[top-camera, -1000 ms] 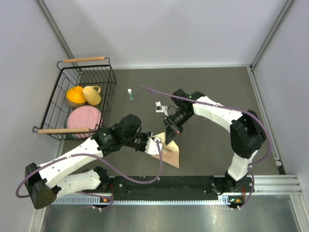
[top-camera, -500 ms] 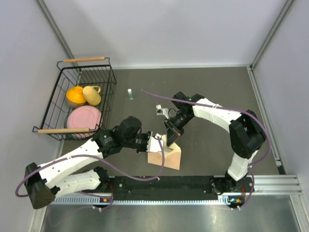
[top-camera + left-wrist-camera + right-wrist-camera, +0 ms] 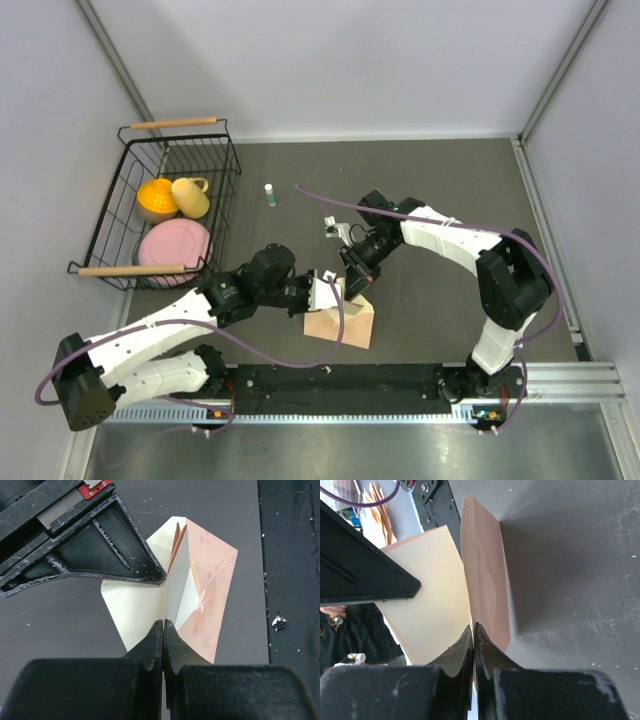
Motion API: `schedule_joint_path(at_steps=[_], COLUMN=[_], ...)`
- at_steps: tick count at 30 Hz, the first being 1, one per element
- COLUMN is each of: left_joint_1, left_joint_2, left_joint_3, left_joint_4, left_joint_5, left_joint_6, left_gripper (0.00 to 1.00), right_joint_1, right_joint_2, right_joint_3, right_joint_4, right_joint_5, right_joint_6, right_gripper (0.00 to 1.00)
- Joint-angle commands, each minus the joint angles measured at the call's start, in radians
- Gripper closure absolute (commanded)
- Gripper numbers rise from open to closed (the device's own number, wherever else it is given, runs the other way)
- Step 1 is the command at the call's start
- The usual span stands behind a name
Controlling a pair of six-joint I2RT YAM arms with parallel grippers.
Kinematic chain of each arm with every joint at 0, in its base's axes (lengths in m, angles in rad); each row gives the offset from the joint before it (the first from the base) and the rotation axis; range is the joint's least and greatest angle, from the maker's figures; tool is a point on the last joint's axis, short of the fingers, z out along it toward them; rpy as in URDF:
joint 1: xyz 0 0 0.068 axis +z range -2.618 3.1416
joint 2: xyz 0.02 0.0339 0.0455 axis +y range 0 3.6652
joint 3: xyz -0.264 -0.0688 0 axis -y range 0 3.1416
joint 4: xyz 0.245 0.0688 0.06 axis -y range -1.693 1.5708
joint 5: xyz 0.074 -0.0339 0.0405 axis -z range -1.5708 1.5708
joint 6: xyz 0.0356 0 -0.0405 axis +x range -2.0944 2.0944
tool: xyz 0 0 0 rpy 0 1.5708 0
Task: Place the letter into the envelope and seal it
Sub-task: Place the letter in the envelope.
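Note:
The peach envelope (image 3: 342, 324) lies partly lifted near the table's front edge, between both grippers. My left gripper (image 3: 326, 291) is shut on a thin paper edge of it. In the left wrist view, cream paper (image 3: 132, 607) lies left of that edge and the envelope's peach back (image 3: 212, 587) lies right. My right gripper (image 3: 354, 287) is shut on the envelope's upper edge, with its peach side (image 3: 487, 575) to the right and a cream face (image 3: 427, 600) to the left. I cannot tell whether the cream paper is the letter or the envelope's inner side.
A black wire basket (image 3: 128, 136) at the far left holds a yellow bowl (image 3: 156, 199), a yellow cup (image 3: 191, 196) and a pink plate (image 3: 174, 246). A small glue stick (image 3: 269, 194) stands behind the arms. A black rail (image 3: 340, 382) runs along the front edge.
The envelope has gone from a narrow tilted triangle to a wider, flatter shape. Its near part spread left. Both grippers shifted slightly and stayed shut on it.

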Motion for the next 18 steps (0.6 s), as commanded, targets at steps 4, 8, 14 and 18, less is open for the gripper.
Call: schedule_joint_path(at_steps=[4,8,14,18], left_joint_1=[-0.006,-0.007,-0.007,-0.007], left_joint_2=[0.033,0.054,0.089,0.102], left_joint_3=[0.006,0.006,0.038,0.072], left_joint_4=[0.077,0.065,0.025,0.008], left_joint_5=[0.07,0.073,0.045,-0.013], left_joint_6=[-0.109,-0.1,-0.042,0.01], left_gripper=[1.0,1.0,1.0,1.0], right_joint_1=[-0.021,-0.023,-0.023,-0.021], right_joint_2=[-0.034,-0.032,-0.031,-0.035], right_joint_3=[0.0,-0.002,-0.008,-0.017], right_joint_4=[0.039,0.04,0.039,0.039], right_joint_5=[-0.053,-0.066,-0.073,-0.067], right_joint_6=[0.029,0.026,0.018,0.018], right_gripper=[1.0,1.0,1.0,1.0])
